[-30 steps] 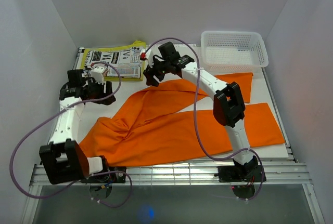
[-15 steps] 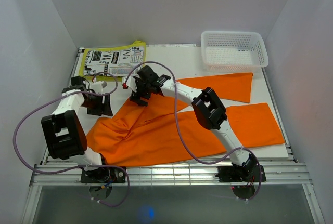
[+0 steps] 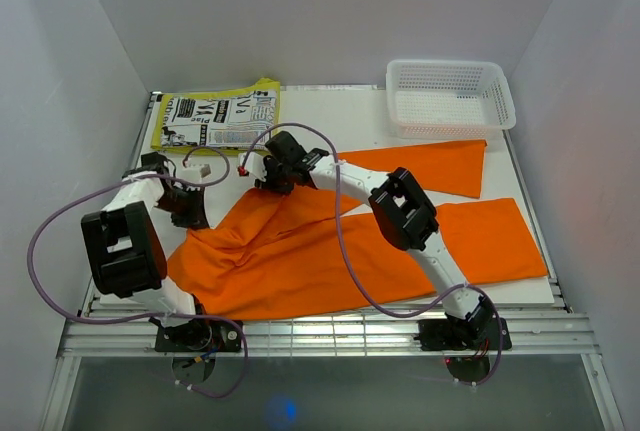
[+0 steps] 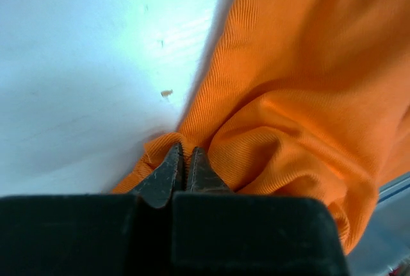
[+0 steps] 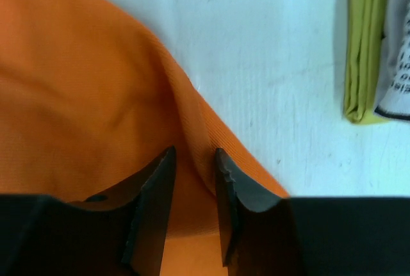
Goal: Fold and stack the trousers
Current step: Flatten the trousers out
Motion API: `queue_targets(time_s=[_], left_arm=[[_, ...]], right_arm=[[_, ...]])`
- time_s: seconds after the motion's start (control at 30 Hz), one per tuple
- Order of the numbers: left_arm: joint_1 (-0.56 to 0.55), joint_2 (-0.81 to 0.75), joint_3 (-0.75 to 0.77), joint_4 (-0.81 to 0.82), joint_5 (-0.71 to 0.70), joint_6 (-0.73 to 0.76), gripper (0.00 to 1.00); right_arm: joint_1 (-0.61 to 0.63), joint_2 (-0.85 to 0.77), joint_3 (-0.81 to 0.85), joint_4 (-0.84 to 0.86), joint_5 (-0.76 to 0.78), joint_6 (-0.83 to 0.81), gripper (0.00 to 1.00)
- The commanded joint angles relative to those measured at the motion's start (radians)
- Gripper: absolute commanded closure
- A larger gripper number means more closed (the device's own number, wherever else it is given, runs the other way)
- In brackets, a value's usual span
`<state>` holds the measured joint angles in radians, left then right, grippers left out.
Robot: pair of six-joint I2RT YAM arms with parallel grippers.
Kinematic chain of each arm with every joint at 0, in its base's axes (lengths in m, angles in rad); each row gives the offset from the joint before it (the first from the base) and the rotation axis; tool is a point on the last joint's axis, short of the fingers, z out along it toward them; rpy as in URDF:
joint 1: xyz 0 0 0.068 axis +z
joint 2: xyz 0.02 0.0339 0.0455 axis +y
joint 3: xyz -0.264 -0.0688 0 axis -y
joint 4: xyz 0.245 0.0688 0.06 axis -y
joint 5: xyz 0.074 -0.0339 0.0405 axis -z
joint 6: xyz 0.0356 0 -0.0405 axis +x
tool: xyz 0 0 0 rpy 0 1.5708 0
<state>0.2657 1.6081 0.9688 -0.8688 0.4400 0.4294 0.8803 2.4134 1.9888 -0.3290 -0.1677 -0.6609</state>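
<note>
Right at the tips of the left gripper (image 4: 182,161) we had a bunched corner of the trousers (image 4: 288,97). The jaws were pressed together and pinching that orange edge. Bare white worktop (image 4: 83,64) lay just past it on the gripper's left, and the rest of the cloth piled up in soft folds on its right.

The right gripper (image 5: 194,167) sat down on the trousers too, at their far edge. Its jaws were a little apart with a raised ridge of orange cloth running up between them. We honestly couldn't tell if it was actually squeezing the cloth or only straddling it. More cloth spread off to that gripper's left, with bare worktop ahead of it.

From above, the trousers lay mostly flat between and beyond the two grippers, with both long legs stretching away to the right of the right gripper.

Further out, the yellow-edged printed paper (image 5: 362,52) lay ahead and to the left of the right gripper, not touching the cloth. The white mesh basket (image 3: 450,127) stood well apart from both grippers, just past the end of the far leg.
</note>
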Motion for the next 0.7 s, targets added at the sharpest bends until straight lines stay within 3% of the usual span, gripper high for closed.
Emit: queue_targets(time_s=[0.0,0.03,0.23,0.4,0.5,0.53,0.6,0.63,0.67], left_arm=[[0.003,-0.124,0.109,0.062,0.078,0.009,1.0],[0.003,-0.17,0.145,0.08,0.074,0.008,1.0],[0.003,-0.292,0.222,0.14,0.086,0.052,1.0],[0.0,-0.387,0.159,0.113,0.154,0.155,1.0],[0.001,-0.476,0.04,0.056,0.149,0.294,1.0],[0.0,-0.502,0.004,0.032,0.14,0.342,1.0],[0.001,-0.61,-0.117,-0.042,0.126,0.505,1.0],[0.0,-0.657,-0.164,-0.058,0.093,0.556,1.0],[0.001,-0.707,-0.214,-0.073,0.068,0.609,1.0]], right_arm=[[0.003,-0.164,-0.085,0.045,0.022,0.017,0.73],[0.003,-0.184,-0.106,0.054,0.031,0.017,0.92],[-0.032,-0.312,-0.218,0.065,0.054,0.018,0.92],[-0.078,-0.396,-0.243,0.058,0.028,0.033,0.92],[-0.092,-0.393,-0.202,0.024,-0.001,0.024,0.82],[-0.093,-0.384,-0.15,-0.001,-0.01,0.018,0.74],[-0.095,-0.35,-0.098,-0.06,-0.032,0.015,0.76],[-0.095,-0.34,-0.076,-0.077,-0.044,0.012,0.9],[-0.095,-0.333,-0.052,-0.102,-0.055,0.004,0.92]])
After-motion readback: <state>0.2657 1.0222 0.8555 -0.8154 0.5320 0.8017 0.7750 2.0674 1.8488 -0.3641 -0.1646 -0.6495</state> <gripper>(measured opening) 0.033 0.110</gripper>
